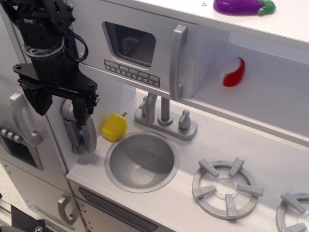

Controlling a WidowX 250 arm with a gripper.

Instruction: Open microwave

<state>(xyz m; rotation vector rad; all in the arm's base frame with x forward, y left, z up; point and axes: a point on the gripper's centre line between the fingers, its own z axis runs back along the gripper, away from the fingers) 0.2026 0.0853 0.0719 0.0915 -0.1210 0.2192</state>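
The robot arm is showing as a black, boxy stack of parts with glossy ribbed housings. A black cable is looping out from its right side, just above the gripper's mounting plate. That flat black bracket is carrying small round screws at its corners and edges. Below it the gripper is hanging: one broad black finger on the left, and a slimmer black finger on the right, with a tiny connector sticking out beside it.
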